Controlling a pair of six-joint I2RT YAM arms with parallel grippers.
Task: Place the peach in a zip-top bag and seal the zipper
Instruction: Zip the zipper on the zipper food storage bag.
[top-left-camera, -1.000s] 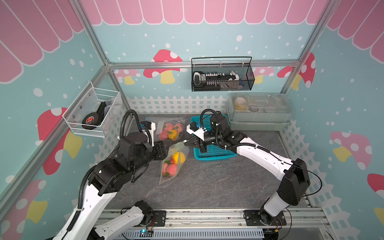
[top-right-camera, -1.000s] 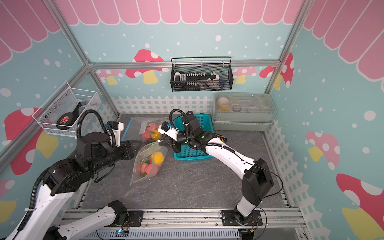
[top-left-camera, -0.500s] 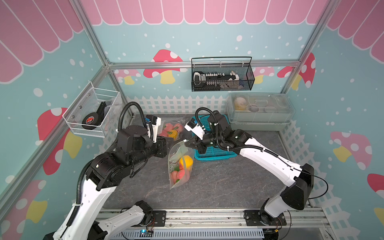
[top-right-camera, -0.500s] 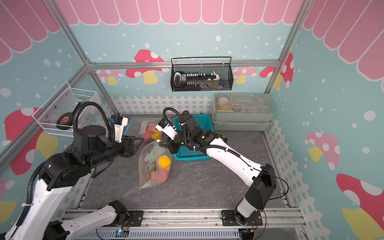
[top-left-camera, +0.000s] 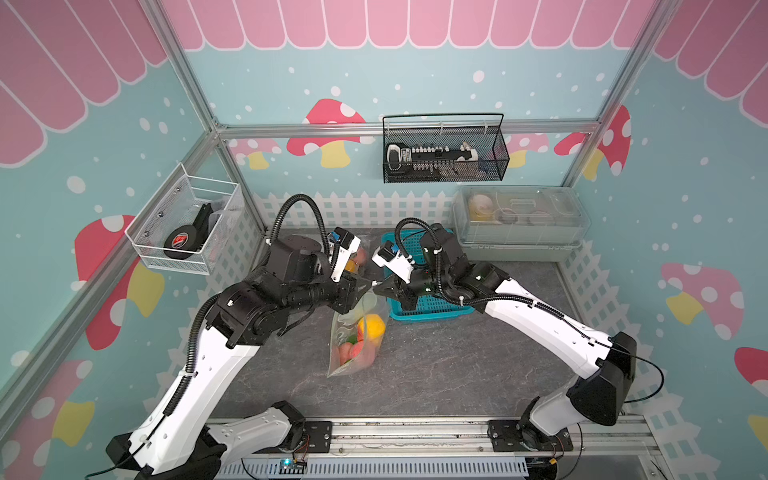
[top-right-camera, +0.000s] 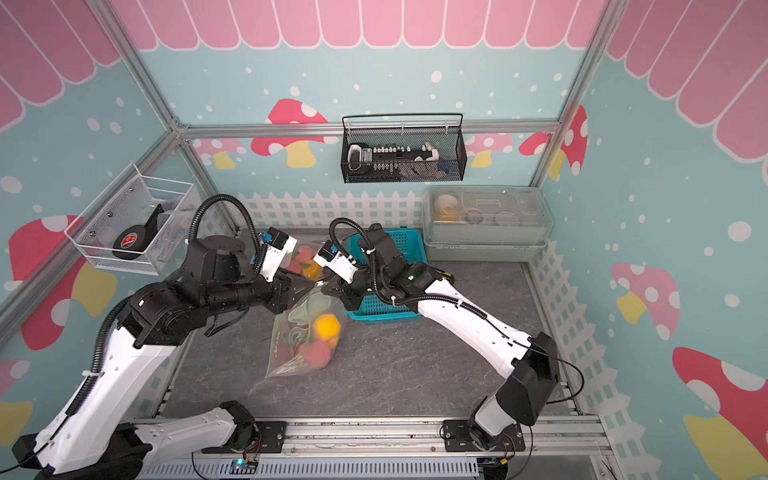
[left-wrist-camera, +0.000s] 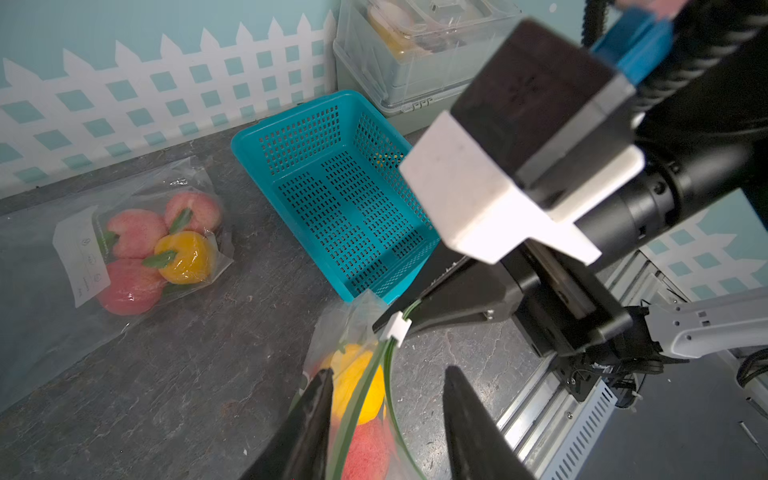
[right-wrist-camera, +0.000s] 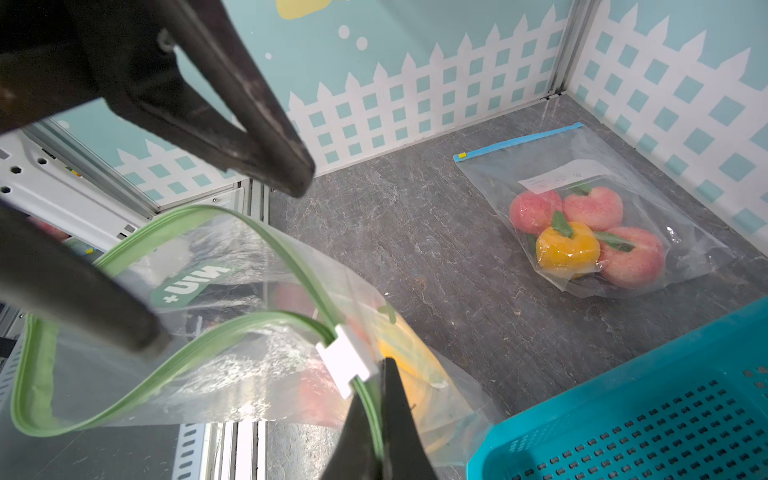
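Left gripper (left-wrist-camera: 390, 399): jaws spread, one to each side of the green zipper track (right-wrist-camera: 257, 232), pinching nothing yet. Behind it, towards the back of the table: second bag (right-wrist-camera: 540, 166), blue-zipped and shut, full of fruit, apparently no part of this job.

Next along: zip-top bag (top-left-camera: 353, 332), hanging by its mouth between both arms, lower end seemingly resting on the tabletop (top-left-camera: 457, 374). Peach (top-right-camera: 318, 353) already inside, low in the bag beneath a yellow fruit (top-left-camera: 371, 326). Mouth gaping in a wide loop, so not sealed. White slider (right-wrist-camera: 345, 361) parked at the end held by the right arm.

Right gripper (right-wrist-camera: 376, 415): pressed together on the bag's rim, just beside that slider. Farther right: teal basket (left-wrist-camera: 299, 137), close to the bag.

Judged from this: loading done, sealing in hand. Next: close the left jaws on the slider end of the rim, pull the track taut and flat, then run the slider all the way across. Likely snag: a slack lip bunching ahead of the slider.
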